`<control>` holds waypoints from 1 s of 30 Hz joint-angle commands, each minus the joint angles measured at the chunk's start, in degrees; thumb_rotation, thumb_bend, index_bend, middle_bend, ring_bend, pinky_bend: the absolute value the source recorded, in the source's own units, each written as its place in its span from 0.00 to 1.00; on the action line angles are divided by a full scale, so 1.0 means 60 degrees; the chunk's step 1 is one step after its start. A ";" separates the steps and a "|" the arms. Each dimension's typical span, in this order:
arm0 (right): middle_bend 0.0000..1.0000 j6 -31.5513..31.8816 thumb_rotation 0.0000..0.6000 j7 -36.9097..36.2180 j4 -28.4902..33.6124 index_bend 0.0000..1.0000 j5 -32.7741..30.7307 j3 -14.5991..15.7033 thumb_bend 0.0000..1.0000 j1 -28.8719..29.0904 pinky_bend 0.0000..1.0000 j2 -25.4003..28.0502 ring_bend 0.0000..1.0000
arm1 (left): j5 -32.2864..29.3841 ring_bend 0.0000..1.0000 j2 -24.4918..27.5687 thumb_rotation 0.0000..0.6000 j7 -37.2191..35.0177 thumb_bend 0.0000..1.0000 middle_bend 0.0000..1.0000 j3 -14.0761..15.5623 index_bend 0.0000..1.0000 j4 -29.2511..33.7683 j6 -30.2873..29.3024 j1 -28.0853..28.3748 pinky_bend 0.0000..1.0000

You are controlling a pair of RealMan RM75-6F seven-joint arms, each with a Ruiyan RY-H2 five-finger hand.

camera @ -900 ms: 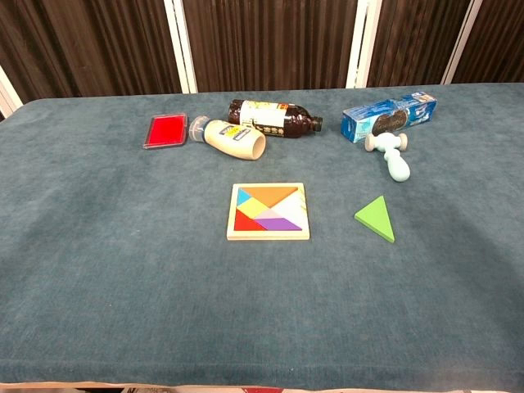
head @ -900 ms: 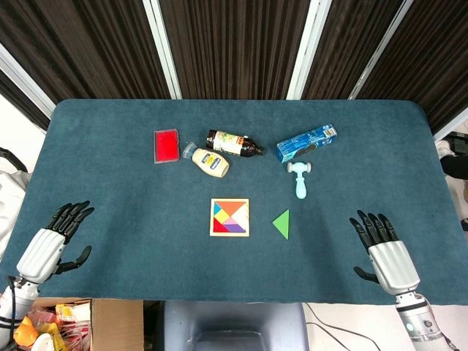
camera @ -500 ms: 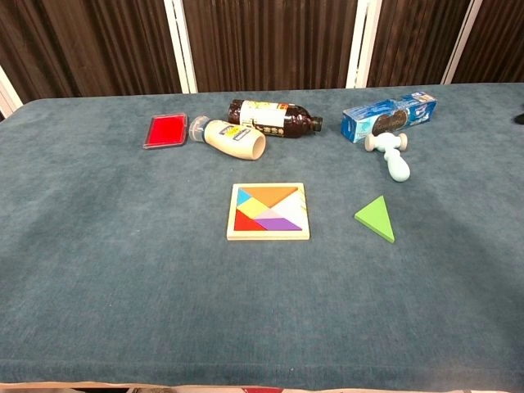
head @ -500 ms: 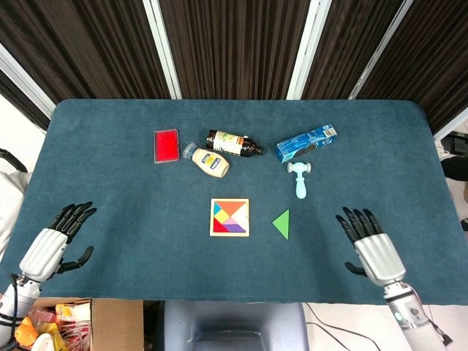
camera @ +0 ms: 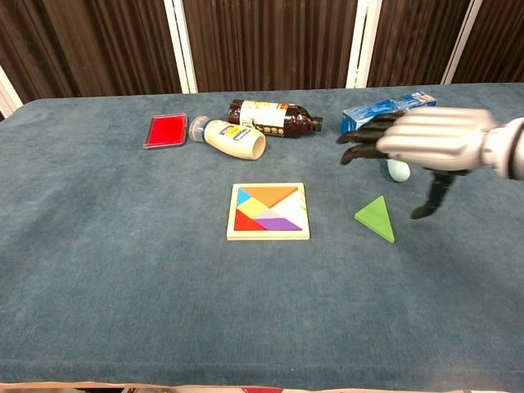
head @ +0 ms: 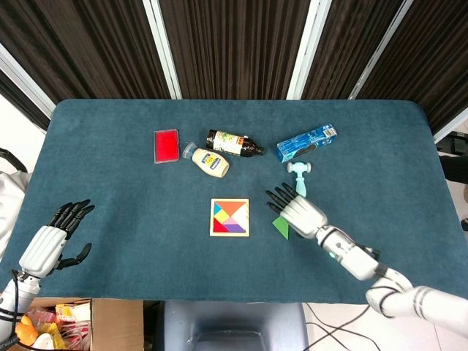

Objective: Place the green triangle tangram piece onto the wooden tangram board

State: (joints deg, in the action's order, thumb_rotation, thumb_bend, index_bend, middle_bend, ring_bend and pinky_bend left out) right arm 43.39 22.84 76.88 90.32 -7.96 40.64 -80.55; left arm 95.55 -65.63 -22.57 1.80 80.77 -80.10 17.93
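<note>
Nearest, at the front left edge of the blue surface (head: 110,190), the left hand (head: 53,241) hovers low, fingers apart, holding nothing, well away from the work. Right hand (camera: 426,141) hangs above the green triangle (camera: 376,219), fingers spread and thumb dropped; empty, and in the chest view plainly clear of the piece. Triangle lies flat on the cloth, just right of the wooden tangram board (camera: 268,212), apart from it. Board sits near the middle, already filled with coloured pieces except for one triangular slot at its right, so the triangle likely goes into that slot rather than on top. Step in hand, as I judge it: descent to grasp. Best done by lowering straight down and pinching across two of the slanted edges, since the piece is thin and may slide on the cloth if nudged sideways. Path to the board is short and leftward, nothing between. Just beyond the hand, the pale blue toy hammer (head: 300,178) could be brushed by the fingertips. Farther back: blue box (head: 306,142), dark bottle (head: 234,142), cream bottle (head: 208,161), both lying down, and a red case (head: 166,145).
</note>
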 commanded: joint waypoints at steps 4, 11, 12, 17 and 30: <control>0.00 -0.0503 1.00 0.0098 -0.1180 0.39 0.0186 0.0356 0.18 0.0633 0.00 -0.0734 0.00 | 0.0003 0.00 0.0017 1.00 -0.0062 0.45 0.00 -0.0015 0.00 -0.0032 -0.0104 -0.0033 0.00; 0.00 -0.0234 1.00 -0.0272 -0.1420 0.41 0.0297 0.0727 0.19 0.0674 0.00 -0.0780 0.00 | -0.0053 0.00 0.0034 1.00 -0.0001 0.45 0.00 -0.0014 0.00 -0.0038 -0.0096 -0.0066 0.00; 0.00 -0.0223 1.00 -0.0344 -0.1451 0.42 0.0301 0.0773 0.20 0.0697 0.00 -0.0808 0.00 | -0.0049 0.00 0.0034 1.00 0.0017 0.45 0.00 -0.0010 0.00 -0.0031 -0.0092 -0.0066 0.00; 0.00 -0.0140 1.00 -0.0461 -0.1646 0.47 0.0349 0.0939 0.26 0.0800 0.00 -0.0976 0.00 | -0.0060 0.00 0.0042 1.00 0.0026 0.45 0.00 -0.0005 0.00 -0.0004 -0.0073 -0.0068 0.00; 0.00 -0.0068 1.00 -0.0080 -0.1702 0.52 0.0020 0.1051 0.39 0.0892 0.00 -0.1077 0.00 | -0.0057 0.00 0.0099 1.00 -0.0156 0.45 0.00 -0.0031 0.00 -0.0019 -0.0199 -0.0117 0.00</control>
State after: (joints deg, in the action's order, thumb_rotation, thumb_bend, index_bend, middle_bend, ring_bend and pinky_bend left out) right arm 42.96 22.27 66.60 90.58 -1.63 45.94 -86.98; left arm 95.16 -65.05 -23.36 1.58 80.64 -81.29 17.21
